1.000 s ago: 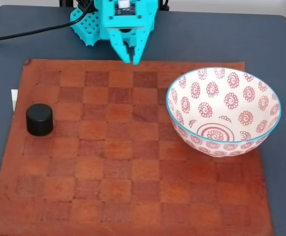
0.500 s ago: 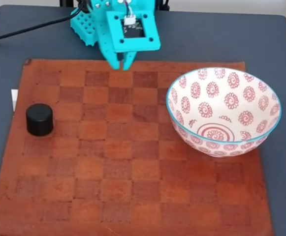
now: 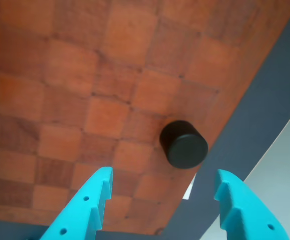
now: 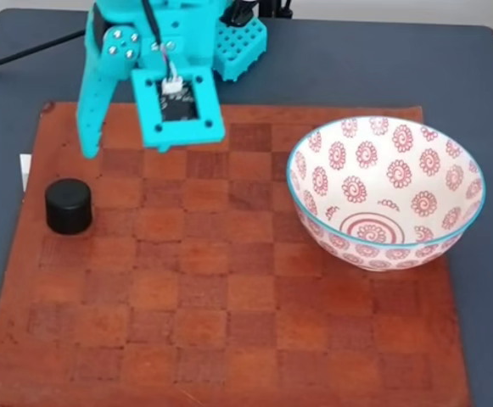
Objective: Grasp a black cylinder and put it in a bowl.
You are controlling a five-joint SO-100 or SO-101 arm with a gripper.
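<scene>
The black cylinder [image 4: 68,206] stands upright near the left edge of the checkered board in the fixed view. My teal gripper [image 4: 119,146] hovers above the board's far left part, behind and a little right of the cylinder, apart from it. One finger [image 4: 88,136] shows; the other is hidden under the wrist plate. In the wrist view the gripper [image 3: 163,174] is open, its fingers spread wide, and the cylinder [image 3: 183,144] lies just beyond the gap with nothing between them. The white bowl [image 4: 373,161] with red spirals and a turquoise rim sits on the right, with nothing in it.
A brown leather checkerboard mat [image 4: 229,280] covers most of the dark grey table [image 4: 356,68]. A small white slip [image 4: 24,170] pokes out at the mat's left edge, close to the cylinder. A black cable [image 4: 25,52] runs off at the back left.
The arm has swung left in the fixed view, from the board's back middle toward the cylinder, and the gripper has gone from nearly shut to wide open. Cylinder and bowl have not moved.
</scene>
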